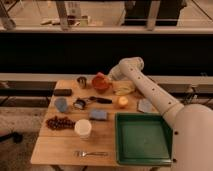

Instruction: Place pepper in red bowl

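Observation:
The red bowl (101,84) stands at the back middle of the wooden table (60,142). My gripper (106,77) hangs right at the bowl's upper right rim, at the end of the white arm (145,85) that reaches in from the right. The pepper does not show as a separate thing; an orange patch at the bowl's rim under the gripper may be it, but I cannot tell whether it is held or lies in the bowl.
A pale yellow banana-like item (123,89) and a round yellow-orange fruit (122,101) lie right of the bowl. A green tray (142,137) fills the front right. A white cup (82,128), fork (90,153), grapes (60,122), blue sponge (98,115) and metal cup (81,81) stand around.

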{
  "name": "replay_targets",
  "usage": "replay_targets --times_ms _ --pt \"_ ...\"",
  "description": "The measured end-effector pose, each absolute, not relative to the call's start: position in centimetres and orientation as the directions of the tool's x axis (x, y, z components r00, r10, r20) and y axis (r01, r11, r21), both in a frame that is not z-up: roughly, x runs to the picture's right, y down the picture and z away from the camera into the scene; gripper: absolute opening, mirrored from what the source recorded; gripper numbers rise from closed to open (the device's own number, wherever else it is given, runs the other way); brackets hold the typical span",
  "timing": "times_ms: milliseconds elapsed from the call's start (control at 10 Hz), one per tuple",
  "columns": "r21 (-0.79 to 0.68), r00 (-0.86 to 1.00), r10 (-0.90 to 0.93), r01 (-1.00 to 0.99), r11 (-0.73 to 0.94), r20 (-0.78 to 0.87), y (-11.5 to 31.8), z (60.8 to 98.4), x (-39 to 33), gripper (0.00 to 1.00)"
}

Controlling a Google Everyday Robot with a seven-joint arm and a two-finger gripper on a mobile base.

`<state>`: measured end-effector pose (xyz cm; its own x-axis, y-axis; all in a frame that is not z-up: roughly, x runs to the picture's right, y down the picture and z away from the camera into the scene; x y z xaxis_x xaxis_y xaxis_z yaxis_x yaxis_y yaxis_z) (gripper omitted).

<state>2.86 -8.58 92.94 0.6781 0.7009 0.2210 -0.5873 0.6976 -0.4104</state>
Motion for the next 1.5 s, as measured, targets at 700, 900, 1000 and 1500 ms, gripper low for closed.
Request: replay_targets --times_ms 700,900,1000,1500 --pt "-0.474 0.659 0.716 -0.567 0.674 0.230 -9.1 95.8 1.7 0.19" --pt "-0.479 0.661 0.712 -0.558 0.678 0.238 -9.5 95.9 1.3 0.25" --pt "-0.481 0.666 0.706 -0.550 0.683 0.240 -9.8 96.1 0.9 0.28" --pt "-0.489 0.694 0.676 -0.513 0.705 0.247 -11.0 96.5 -1.1 0.30"
